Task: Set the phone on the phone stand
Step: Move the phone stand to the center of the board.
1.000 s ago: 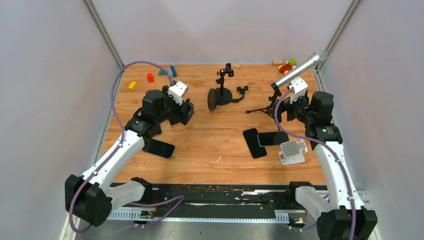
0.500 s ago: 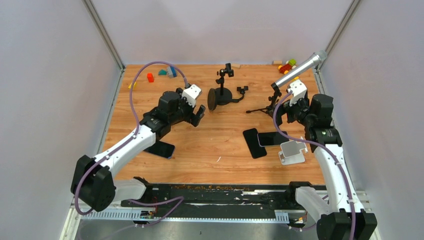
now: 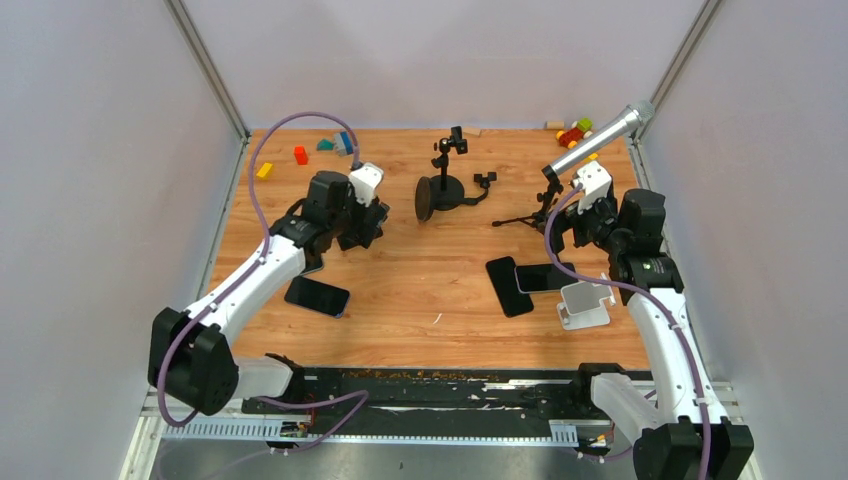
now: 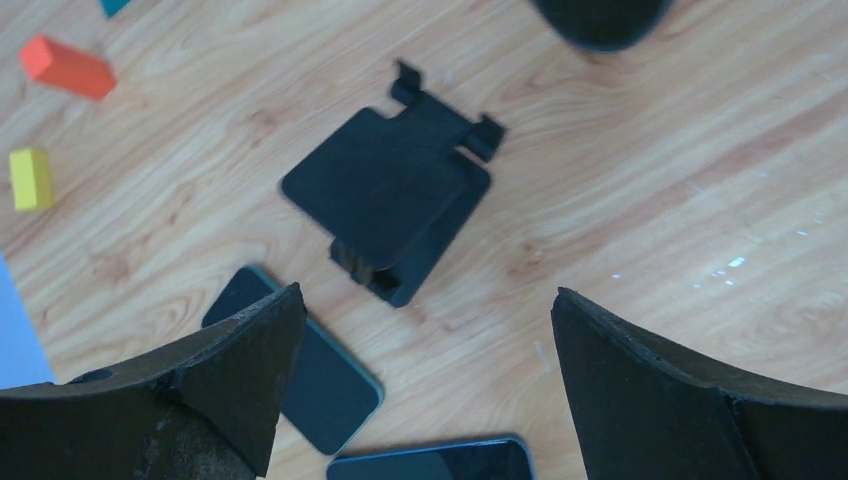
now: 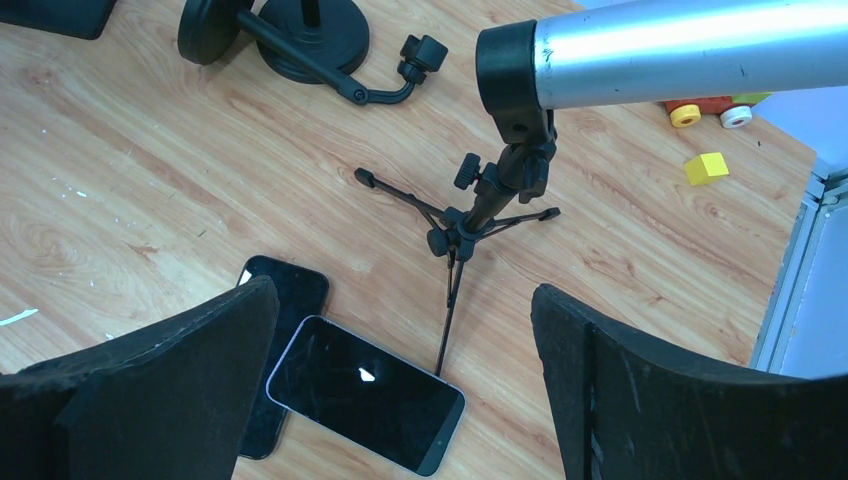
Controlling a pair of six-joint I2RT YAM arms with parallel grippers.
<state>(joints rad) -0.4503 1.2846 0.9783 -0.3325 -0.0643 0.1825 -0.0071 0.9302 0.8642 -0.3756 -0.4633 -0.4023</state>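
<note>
Step, I reckon: reach-for-stand stage, nothing picked yet. Left gripper (image 4: 428, 295) jaws spread wide, empty, hovering over black phone stand (image 4: 385, 195). Phone (image 4: 300, 370) flat on wooden table (image 4: 650, 200), just beside stand on its near-edge side; second phone (image 4: 430, 462) a bit past that. Right gripper (image 5: 405, 290) also wide open, empty, well right of stand. Next move probably: drop onto stand, pinch it. Stand matte bent plate, two hook lips; phone glossy slab, rounded corners.
</note>
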